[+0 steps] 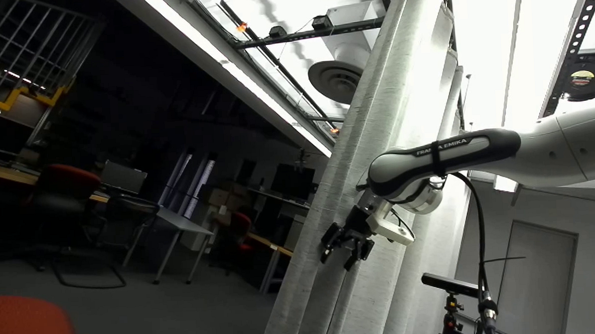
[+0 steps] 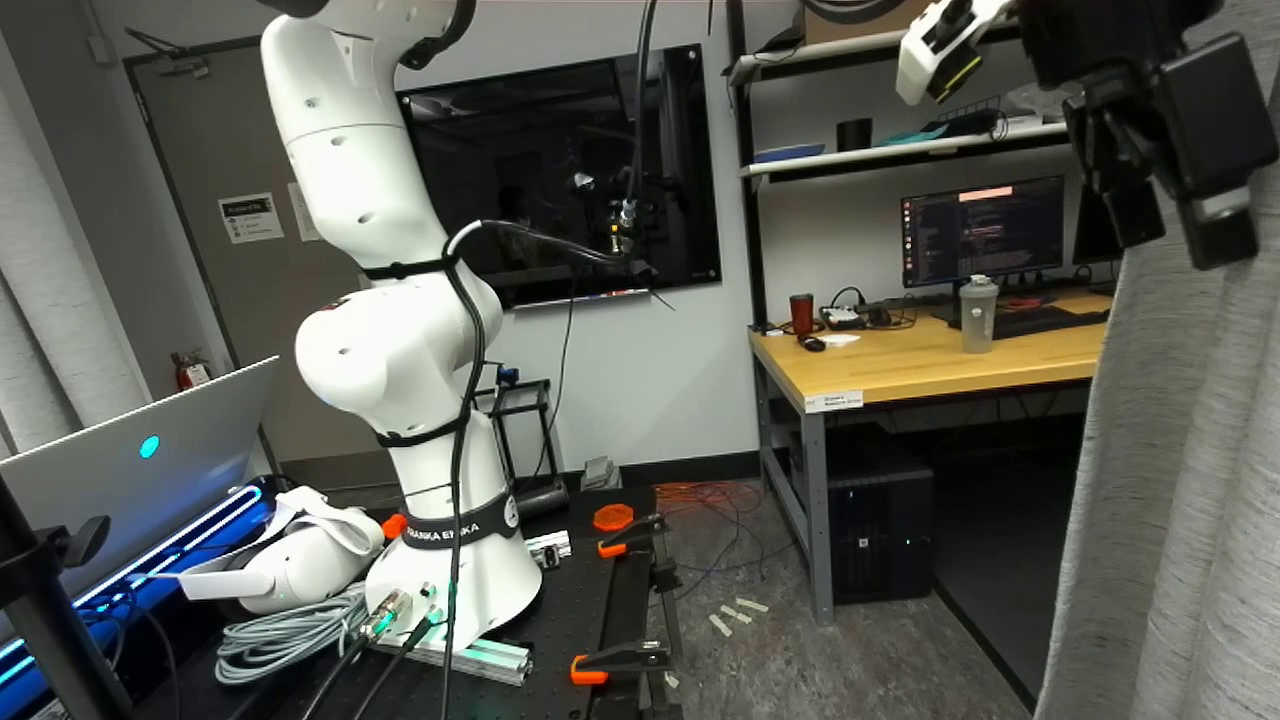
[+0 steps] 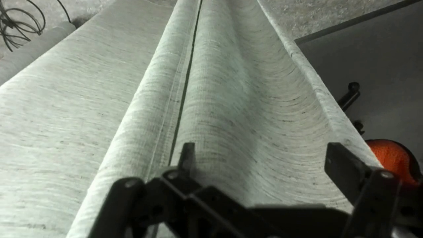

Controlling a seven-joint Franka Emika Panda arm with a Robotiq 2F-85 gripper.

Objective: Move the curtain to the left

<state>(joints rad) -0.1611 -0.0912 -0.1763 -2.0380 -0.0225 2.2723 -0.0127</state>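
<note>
The curtain (image 1: 390, 102) is a tall sheet of pale grey-white fabric with long vertical folds, hanging beside the arm. It also shows at the right edge of an exterior view (image 2: 1190, 450) and fills most of the wrist view (image 3: 281, 109). My black gripper (image 1: 338, 260) is open, with its fingers spread wide, at the curtain's face. In the wrist view the fingers (image 3: 261, 147) stand on either side of a shallow hollow in the fabric, near the curtain's right edge. No fabric is pinched between them. I cannot tell whether the fingertips touch the cloth.
An orange-red chair (image 1: 28, 324) stands on the floor past the curtain; part of an orange chair shows in the wrist view (image 3: 395, 160). A camera on a stand (image 1: 450, 283) is below the arm. A wooden desk (image 2: 900, 372) with a monitor (image 2: 985, 230) stands beside the curtain.
</note>
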